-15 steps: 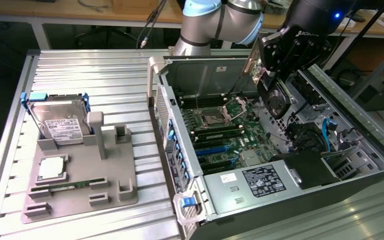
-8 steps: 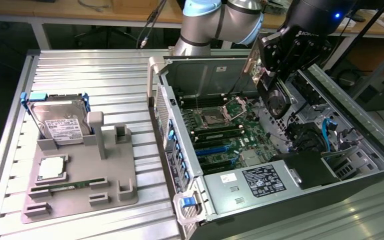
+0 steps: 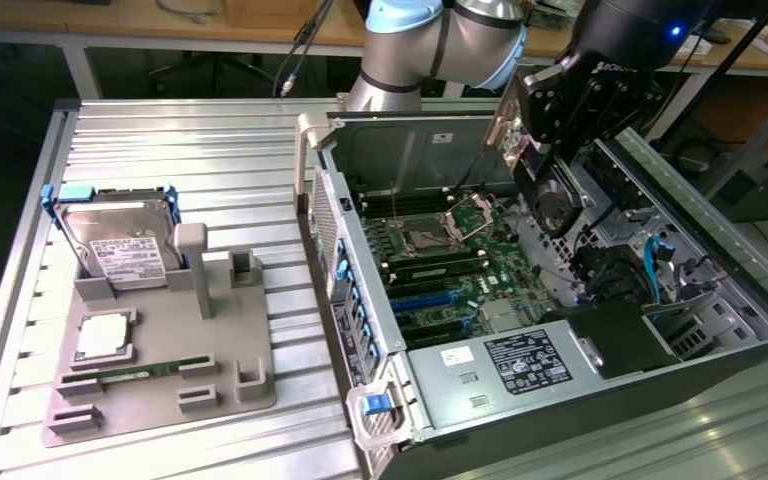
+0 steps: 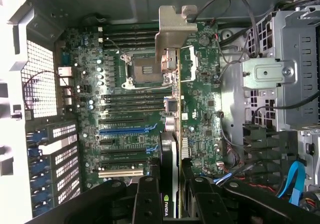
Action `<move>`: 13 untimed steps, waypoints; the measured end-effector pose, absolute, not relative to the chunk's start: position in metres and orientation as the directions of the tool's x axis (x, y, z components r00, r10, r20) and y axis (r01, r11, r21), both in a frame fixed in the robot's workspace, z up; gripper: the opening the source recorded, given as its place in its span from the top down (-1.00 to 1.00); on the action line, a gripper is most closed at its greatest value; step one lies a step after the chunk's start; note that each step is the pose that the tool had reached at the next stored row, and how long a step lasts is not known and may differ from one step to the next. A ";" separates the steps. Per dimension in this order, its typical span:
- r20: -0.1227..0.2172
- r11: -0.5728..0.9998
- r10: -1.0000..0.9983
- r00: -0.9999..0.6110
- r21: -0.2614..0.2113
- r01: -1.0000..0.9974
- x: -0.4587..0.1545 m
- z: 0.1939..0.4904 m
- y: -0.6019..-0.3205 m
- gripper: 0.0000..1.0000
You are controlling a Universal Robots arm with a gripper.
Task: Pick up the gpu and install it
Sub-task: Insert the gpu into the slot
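The gpu [image 4: 170, 149] is held edge-on between my two black fingers [image 4: 146, 200], with its silvery-beige bracket [image 4: 172, 31] at the far end. My gripper [image 4: 172, 204] is shut on the card. It hangs above the green motherboard [image 4: 125, 109], over the region beside the CPU socket and the expansion slots [image 4: 122, 131]. In the exterior view the gripper [image 3: 554, 160] is above the open computer case [image 3: 333, 215], and the gpu [image 3: 554, 200] hangs below it, well clear of the board.
On the ribbed table at the exterior view's left, a grey fixture [image 3: 224, 300] holds a hard drive [image 3: 124, 245], a processor [image 3: 101, 338] and a memory stick [image 3: 144, 370]. Inside the case are a drive cage [image 4: 280, 79], loose cables [image 4: 295, 179] and a power supply [image 3: 518, 362].
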State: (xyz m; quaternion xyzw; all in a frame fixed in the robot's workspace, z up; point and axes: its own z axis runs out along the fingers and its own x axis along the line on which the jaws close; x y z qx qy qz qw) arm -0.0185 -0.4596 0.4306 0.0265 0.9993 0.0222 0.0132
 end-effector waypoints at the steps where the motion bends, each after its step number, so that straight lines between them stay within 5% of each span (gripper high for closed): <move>1: -0.025 0.998 0.051 -0.998 0.045 0.050 -0.018 0.431 -0.460 0.46; 13: -0.025 0.999 0.026 -0.999 0.045 0.025 -0.019 0.431 -0.460 0.46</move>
